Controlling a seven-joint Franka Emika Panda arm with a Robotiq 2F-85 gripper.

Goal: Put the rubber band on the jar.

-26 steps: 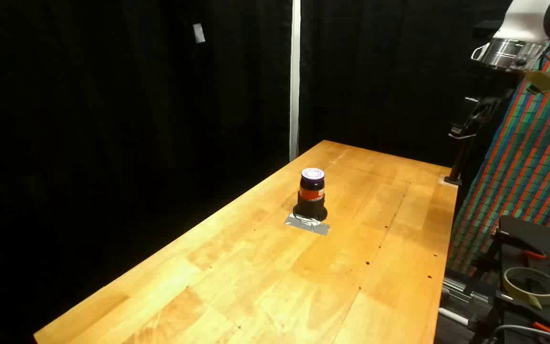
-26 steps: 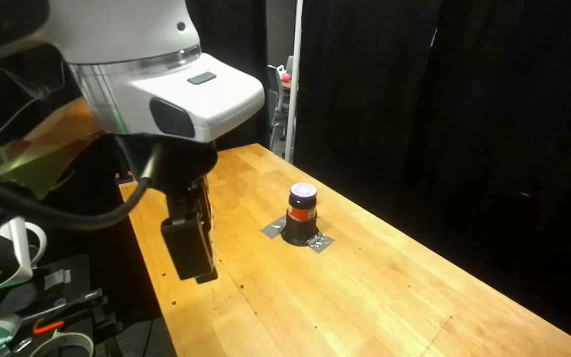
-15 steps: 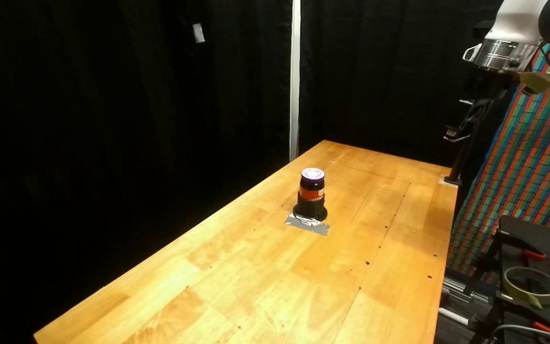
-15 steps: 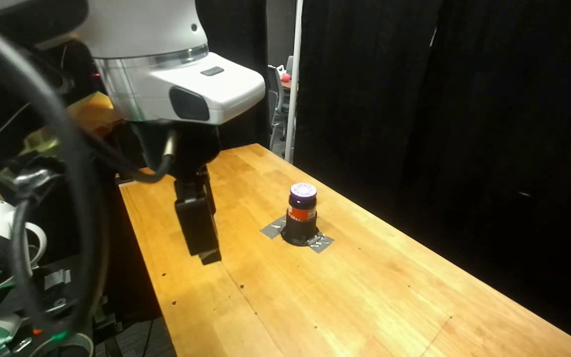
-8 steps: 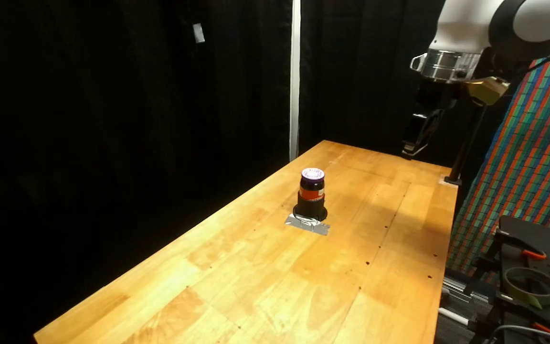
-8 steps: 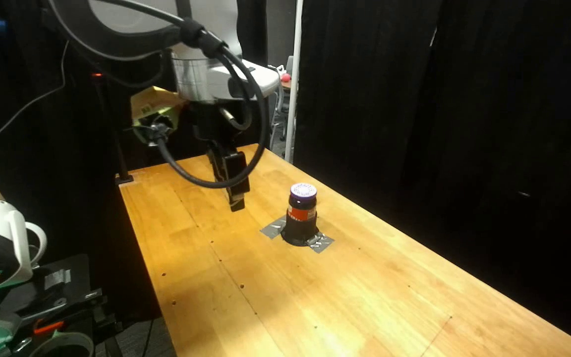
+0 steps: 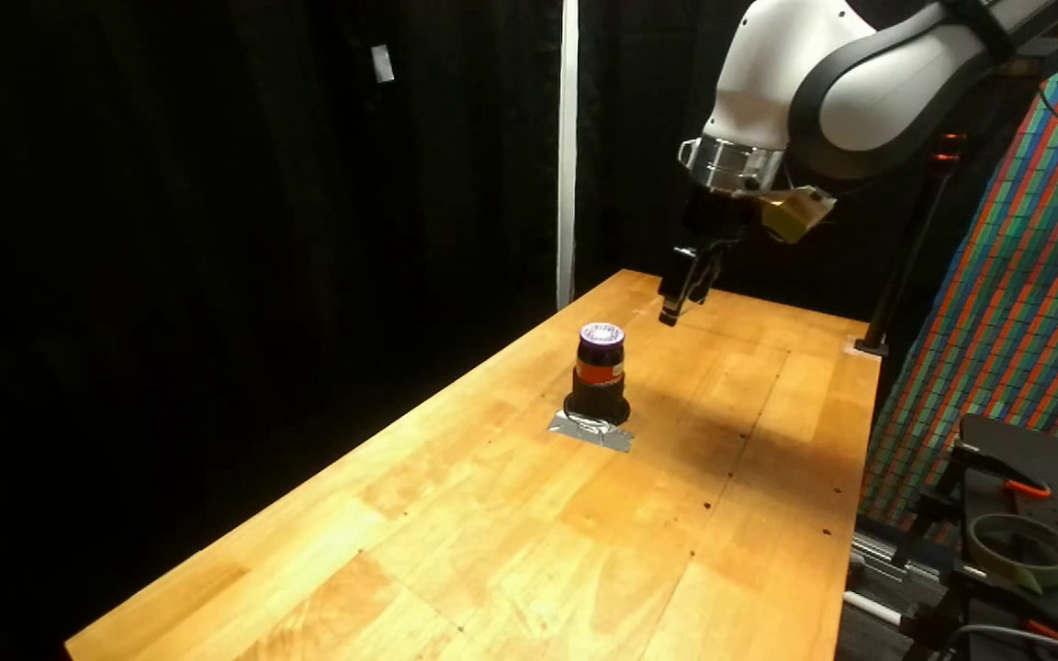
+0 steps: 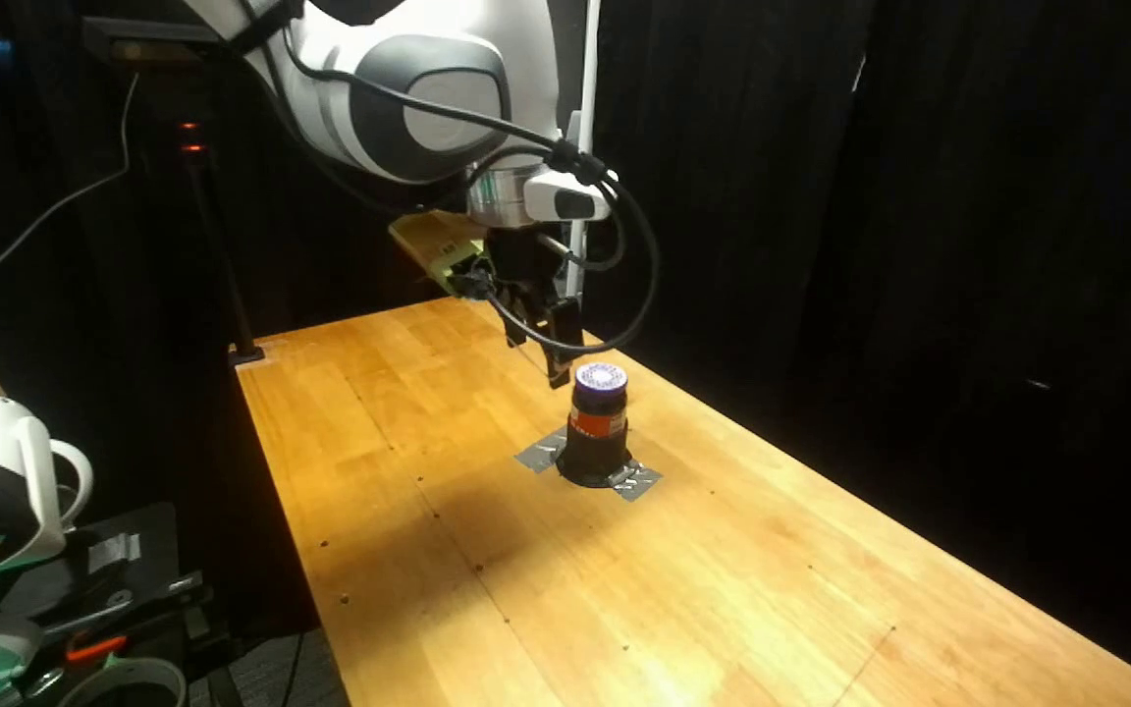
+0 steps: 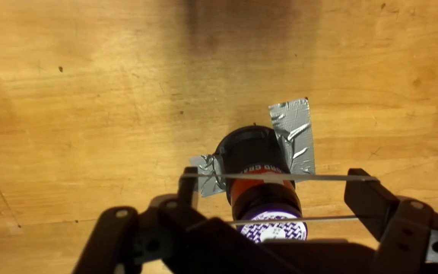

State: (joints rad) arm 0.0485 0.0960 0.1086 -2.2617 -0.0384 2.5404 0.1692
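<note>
1. Two grey tape strips [image 9: 297,137] flank the black base [image 9: 251,150] at 2 and 8 o'clock in the wrist view.
2. The jar [image 8: 598,422] stands in it on the desk [image 7: 529,551], long axis upright, lid [image 8: 601,377] toward 12 o'clock in both exterior views.
3. Its orange label [image 9: 242,189] partly reads "ORD"; lid print illegible.
4. In an exterior view the end effector [image 8: 537,363], fingers [image 9: 371,205] spread wide, stretching the rubber band [image 9: 276,176], hangs at the jar's 10 o'clock.

White arm [image 7: 768,83], silver wrist collar [image 7: 733,165], black cable [image 8: 654,257], black gripper [image 9: 274,177].
</note>
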